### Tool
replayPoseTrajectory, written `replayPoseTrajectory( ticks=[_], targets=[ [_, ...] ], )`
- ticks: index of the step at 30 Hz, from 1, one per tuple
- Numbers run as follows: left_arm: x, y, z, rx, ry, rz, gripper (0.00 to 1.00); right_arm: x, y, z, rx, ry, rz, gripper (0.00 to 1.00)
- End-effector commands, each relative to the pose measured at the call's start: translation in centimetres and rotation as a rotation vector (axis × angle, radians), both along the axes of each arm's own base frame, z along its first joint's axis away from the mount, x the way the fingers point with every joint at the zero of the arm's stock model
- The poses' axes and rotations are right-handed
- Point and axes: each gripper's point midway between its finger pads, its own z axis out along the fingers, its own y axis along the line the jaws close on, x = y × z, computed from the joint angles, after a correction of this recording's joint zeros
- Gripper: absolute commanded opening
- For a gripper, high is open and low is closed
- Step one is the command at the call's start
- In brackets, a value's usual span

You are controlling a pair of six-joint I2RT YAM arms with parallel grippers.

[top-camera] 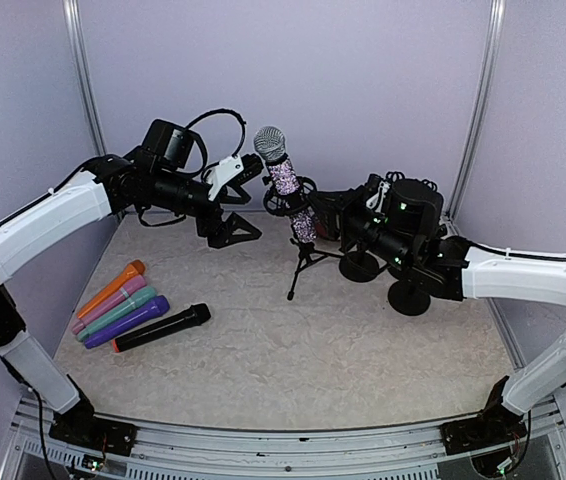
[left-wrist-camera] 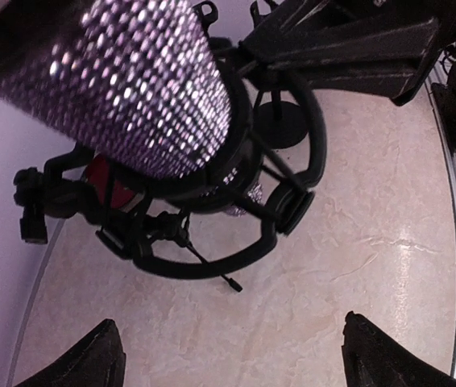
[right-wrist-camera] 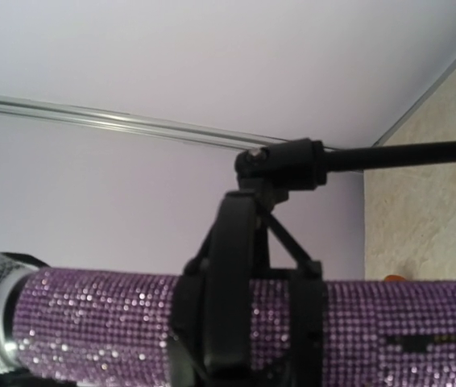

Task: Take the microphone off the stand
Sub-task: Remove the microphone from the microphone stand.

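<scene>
Beige marble-patterned counter [top-camera: 293,350], matte and flat, boxed in by pale lilac walls with thin metal posts at the corners. At mid-counter, slim black tripod stand [top-camera: 306,262] topped with a round, cord-strung cradle. Seated in that cradle, tilted slightly: microphone [top-camera: 285,178], body crusted with purple rhinestones, head a silver mesh ball. Left of the stand, left hand [top-camera: 251,203] spread wide, near the microphone but not touching it. Right of the stand, right hand [top-camera: 328,218] closed, tucked close against the cradle; cannot tell whether pinching anything. Well left of the stand, five smooth spare microphones [top-camera: 128,322] lying side by side: orange, pink, teal, purple, black. Just right of the stand, two round black bases [top-camera: 408,297], flat and dull.
</scene>
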Motion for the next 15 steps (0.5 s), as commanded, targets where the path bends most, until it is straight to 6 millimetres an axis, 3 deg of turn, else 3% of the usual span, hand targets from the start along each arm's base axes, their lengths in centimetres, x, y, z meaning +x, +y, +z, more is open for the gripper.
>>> replayPoseTrajectory(
  ticks=[1, 8, 12, 15],
  targets=[
    [-1.5, -1.7, 2.1, -0.089, 0.027, -0.099, 0.88, -0.5, 1.4, 0.6, 0.046, 0.009, 0.05, 0.0],
    [0.1, -2.7, 2.8, -0.113, 0.001, -0.075, 0.68, -0.3, 2.3, 1.4, 0.059, -0.01, 0.072, 0.0],
    [0.9, -3.0, 5.0, -0.153, -0.05, -0.064, 0.58, 0.0, 2.9, 2.4, 0.079, -0.029, 0.081, 0.0],
    [1.1, -2.9, 6.8, -0.179, -0.081, -0.061, 0.56, -0.2, 3.8, 3.2, 0.089, -0.047, 0.119, 0.0]
  ],
)
